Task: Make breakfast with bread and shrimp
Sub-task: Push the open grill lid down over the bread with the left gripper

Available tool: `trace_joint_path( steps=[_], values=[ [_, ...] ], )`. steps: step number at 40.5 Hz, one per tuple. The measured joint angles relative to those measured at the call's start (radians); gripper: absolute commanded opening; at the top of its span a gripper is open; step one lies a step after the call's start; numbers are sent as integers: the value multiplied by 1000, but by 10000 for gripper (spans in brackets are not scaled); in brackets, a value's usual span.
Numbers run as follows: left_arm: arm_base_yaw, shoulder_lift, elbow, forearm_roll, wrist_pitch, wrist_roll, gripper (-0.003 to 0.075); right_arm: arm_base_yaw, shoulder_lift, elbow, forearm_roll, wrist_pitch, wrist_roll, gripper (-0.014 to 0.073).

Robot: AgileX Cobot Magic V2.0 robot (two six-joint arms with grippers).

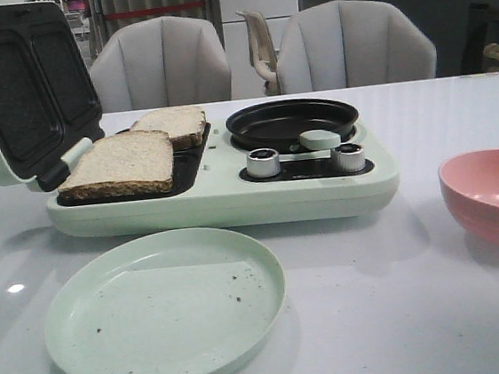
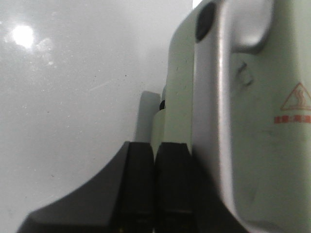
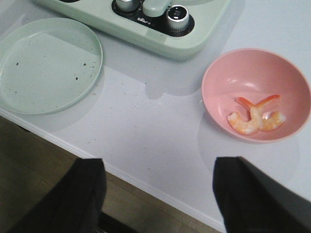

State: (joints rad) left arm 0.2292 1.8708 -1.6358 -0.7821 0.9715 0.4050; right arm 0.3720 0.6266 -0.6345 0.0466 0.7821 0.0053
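Gleaming white table, grey chairs behind; left fingers pressed together, right fingers spread apart.

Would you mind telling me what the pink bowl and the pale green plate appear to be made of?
The pink bowl looks like smooth plastic or melamine: even matte colour with soft highlights, though glazed ceramic is possible. The pale green plate looks like matte plastic too: thin raised rim, dull sheen, dark crumbs on it.
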Motion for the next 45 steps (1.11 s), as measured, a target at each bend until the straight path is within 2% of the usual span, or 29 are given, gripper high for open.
trace_joint_path(
  steps=[25, 45],
  values=[
    [-181, -41, 4, -21, 40, 75, 102, 0, 0, 0, 0, 0, 0, 568],
    [-327, -353, 248, -21, 38, 211, 102, 0, 0, 0, 0, 0, 0, 568]
  ],
)
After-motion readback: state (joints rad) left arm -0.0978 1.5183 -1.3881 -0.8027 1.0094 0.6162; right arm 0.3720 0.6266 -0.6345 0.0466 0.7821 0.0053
